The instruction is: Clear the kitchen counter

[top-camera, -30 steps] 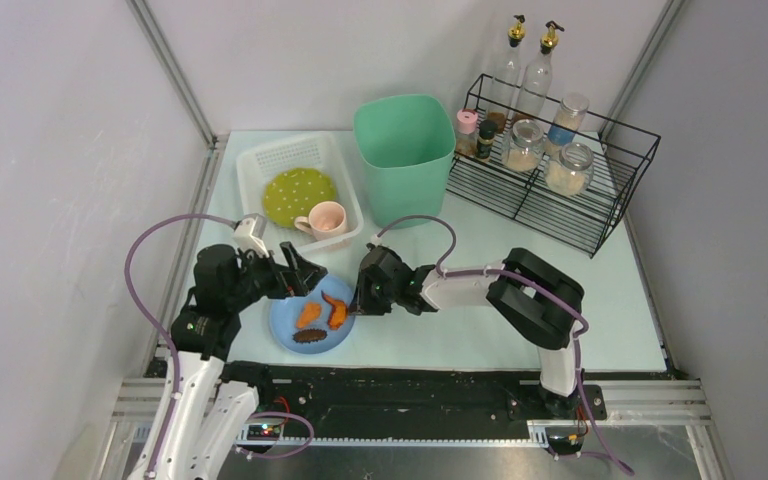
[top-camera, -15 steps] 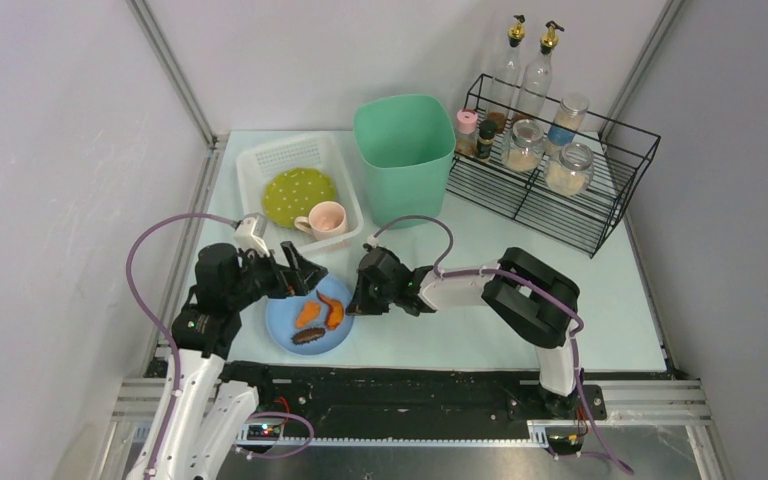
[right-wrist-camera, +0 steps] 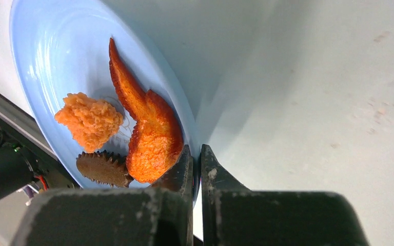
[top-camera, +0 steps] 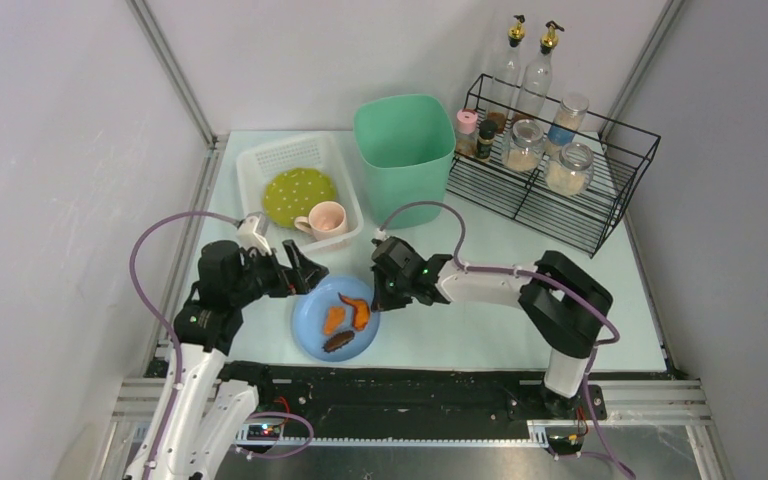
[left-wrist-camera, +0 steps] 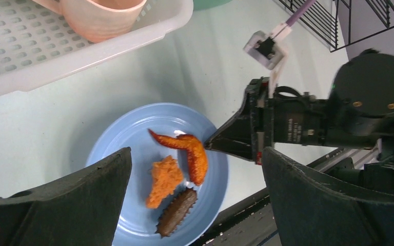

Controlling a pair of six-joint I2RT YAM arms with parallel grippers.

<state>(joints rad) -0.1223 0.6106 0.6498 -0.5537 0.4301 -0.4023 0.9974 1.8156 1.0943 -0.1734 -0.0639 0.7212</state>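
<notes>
A blue plate holds an orange wing, an orange nugget and a dark brown spiky piece, near the front of the kitchen counter. My right gripper is shut on the plate's right rim; in the right wrist view the rim sits pinched between the jaws of the gripper, beside the wing. My left gripper is open and empty, just left of the plate; in its view the fingers frame the plate.
A white perforated basket at the back left holds a green plate and a pink cup. A tall green bin stands behind the plate. A black wire rack with jars and bottles is at the back right.
My right gripper has pulled the blue plate to the right with the food on it. My left gripper has stayed about where it was, still open.
</notes>
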